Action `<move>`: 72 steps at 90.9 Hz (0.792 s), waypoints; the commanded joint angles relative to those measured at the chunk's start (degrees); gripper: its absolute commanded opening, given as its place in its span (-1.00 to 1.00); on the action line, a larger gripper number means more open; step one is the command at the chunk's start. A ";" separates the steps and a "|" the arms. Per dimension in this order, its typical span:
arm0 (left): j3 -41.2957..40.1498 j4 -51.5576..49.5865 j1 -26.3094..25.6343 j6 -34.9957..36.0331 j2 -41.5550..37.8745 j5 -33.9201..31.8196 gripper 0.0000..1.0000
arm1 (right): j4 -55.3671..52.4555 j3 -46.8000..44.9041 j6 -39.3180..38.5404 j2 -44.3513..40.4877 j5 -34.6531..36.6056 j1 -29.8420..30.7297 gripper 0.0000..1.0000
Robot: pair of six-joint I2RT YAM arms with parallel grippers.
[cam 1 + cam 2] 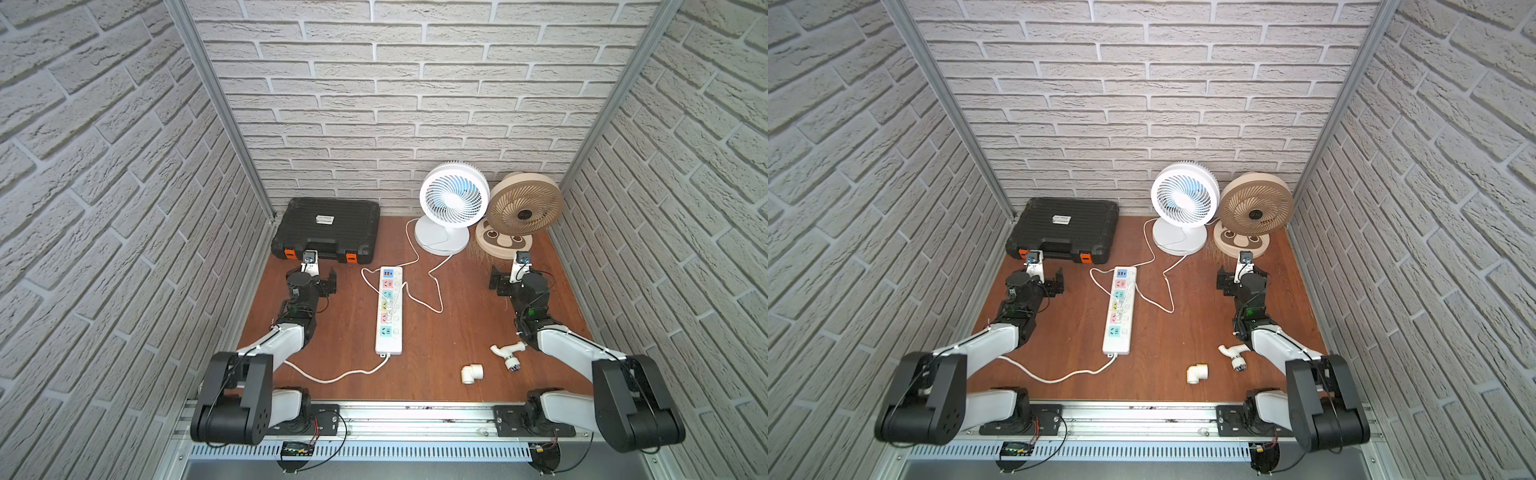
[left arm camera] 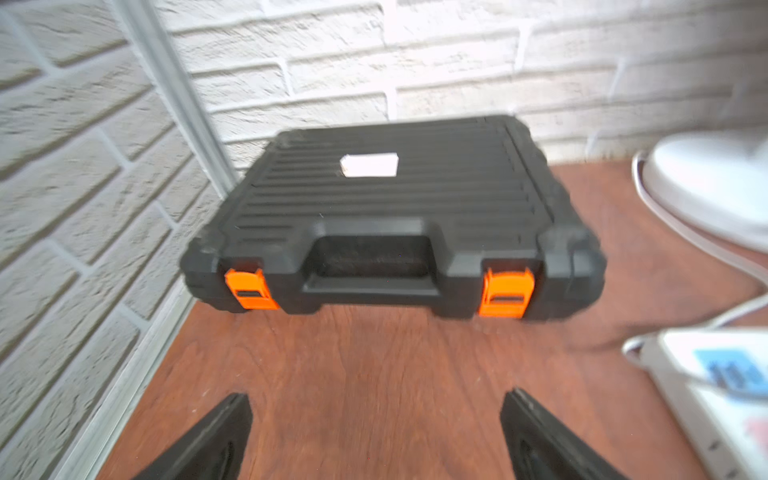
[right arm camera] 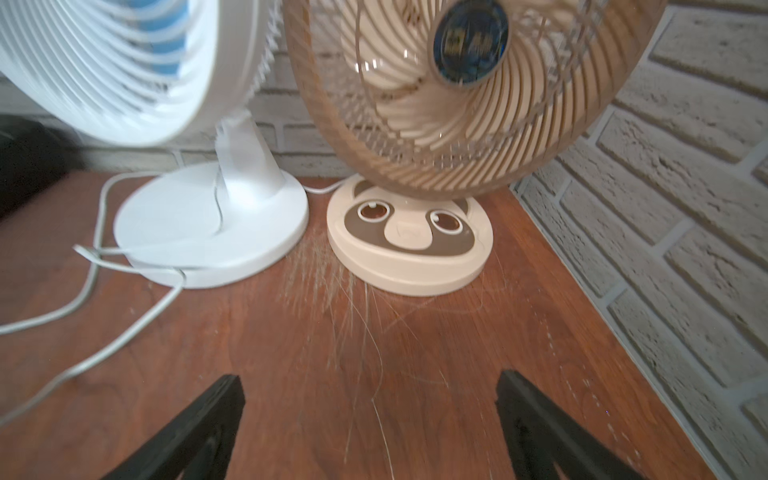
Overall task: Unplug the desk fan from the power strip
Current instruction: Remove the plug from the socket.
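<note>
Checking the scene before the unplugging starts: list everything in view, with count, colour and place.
power strip: 1, white with pastel socket panels, middle of the table
thick cord: 1, white, from the strip's near end toward the left arm
thin cords: count unclear, white, looping between fans and strip
white fan: 1, white, blue blades, back wall
beige fan: 1, beige, back right corner
tool case: 1, black, orange latches, back left corner
pipe elbow: 1, white, front right
tap: 1, white, beside the right arm
table: 1, reddish-brown wood
left gripper: 1, black, open, facing the tool case
right gripper: 1, black, open, facing the fans
</note>
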 commanded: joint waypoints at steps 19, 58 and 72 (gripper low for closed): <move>10.52 -20.05 5.73 -37.64 -2.84 16.32 0.96 | -24.56 11.07 26.94 -6.76 -22.82 0.59 0.99; 39.18 -51.88 -21.10 -22.95 11.40 0.71 0.96 | -36.22 12.18 21.37 -10.69 -7.53 18.74 0.92; 51.06 -63.60 -25.21 -23.37 23.15 -3.69 0.97 | -37.31 10.90 21.48 -11.76 -4.27 22.93 0.92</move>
